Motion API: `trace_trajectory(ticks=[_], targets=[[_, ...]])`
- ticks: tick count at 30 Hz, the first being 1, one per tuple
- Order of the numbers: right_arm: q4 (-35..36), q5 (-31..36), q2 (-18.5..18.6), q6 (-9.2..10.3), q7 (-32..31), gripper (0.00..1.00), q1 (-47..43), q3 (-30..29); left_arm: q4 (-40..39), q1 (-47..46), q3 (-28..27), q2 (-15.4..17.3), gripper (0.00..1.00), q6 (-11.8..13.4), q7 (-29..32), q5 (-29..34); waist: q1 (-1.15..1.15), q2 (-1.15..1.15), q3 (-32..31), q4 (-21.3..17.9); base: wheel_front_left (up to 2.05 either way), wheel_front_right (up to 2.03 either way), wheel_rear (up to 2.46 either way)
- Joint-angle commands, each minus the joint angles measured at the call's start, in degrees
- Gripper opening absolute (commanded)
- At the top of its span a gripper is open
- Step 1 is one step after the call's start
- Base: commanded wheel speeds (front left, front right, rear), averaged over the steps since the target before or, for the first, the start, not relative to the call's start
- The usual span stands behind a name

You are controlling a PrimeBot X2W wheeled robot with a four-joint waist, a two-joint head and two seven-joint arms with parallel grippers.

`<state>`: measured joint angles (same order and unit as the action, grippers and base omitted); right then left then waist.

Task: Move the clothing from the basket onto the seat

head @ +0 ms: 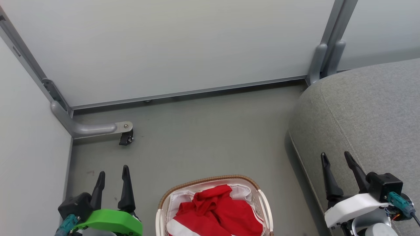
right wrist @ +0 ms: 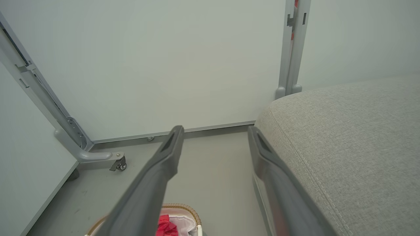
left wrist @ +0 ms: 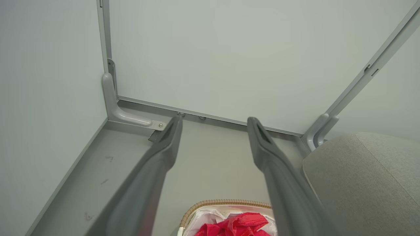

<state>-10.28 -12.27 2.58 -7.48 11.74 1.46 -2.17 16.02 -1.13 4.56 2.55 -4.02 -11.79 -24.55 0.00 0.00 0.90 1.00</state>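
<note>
Nearest, low in the head view: left gripper (head: 113, 170), green collar, fingers spread wide with nothing between them, hanging over bare floor (head: 210, 137) just left of the basket (head: 210, 179). Right gripper (head: 335, 154), white collar, equally wide and empty, poised over the near edge of the seat (head: 361, 108). Between the two arms stands the basket: oval, brown woven rim, white perforated wall, on the floor and apart from the seat's side. Contents: the clothing (head: 213, 209), bright red with a white band, crumpled in a heap whose top fold reaches about rim height; cannot tell from the bunching whether it is one garment or two. Under it lies the white liner cloth (head: 178, 198), its edge showing along the far inner wall. Nothing red lies on the seat. Judgement: opening step, no pickup made yet. The next move calls for a gripper to swing inward and down onto the raised red fold, pinch red fabric only and not the liner, lift clear of the rim, then carry it right. The right arm looks better placed for the drop. Farther out: the broad, bare grey cushion, then pale partition panels (head: 164, 46) with a caster foot (head: 125, 137) at the left corner.
</note>
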Motion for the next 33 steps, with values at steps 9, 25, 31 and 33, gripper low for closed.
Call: trace_trajectory(ticks=[9,25,31,33], targets=[[0.00,5.23,0.37,-0.02,1.61,1.00,-1.02,0.37,0.97,0.93,0.59,0.44,1.00,0.50,-1.50,4.62,0.00,0.00,-0.14,0.12,0.00,0.00,0.00],[-0.62,12.85,0.45,-0.01,3.32,1.00,-2.30,1.20,2.90,1.62,2.25,0.49,1.00,0.47,-3.24,10.14,0.00,0.00,-0.49,0.55,0.00,0.00,0.00],[-0.66,13.64,0.46,-0.01,3.55,1.00,-2.18,1.33,3.39,1.80,2.36,0.50,1.00,0.56,-3.37,10.59,0.00,0.00,-0.50,0.54,0.00,0.00,0.00],[-0.66,13.65,0.45,-0.01,3.55,1.00,-2.12,1.25,3.44,1.77,2.36,0.50,1.00,0.53,-3.37,10.55,0.00,0.00,-0.45,0.49,0.00,0.00,0.00]])
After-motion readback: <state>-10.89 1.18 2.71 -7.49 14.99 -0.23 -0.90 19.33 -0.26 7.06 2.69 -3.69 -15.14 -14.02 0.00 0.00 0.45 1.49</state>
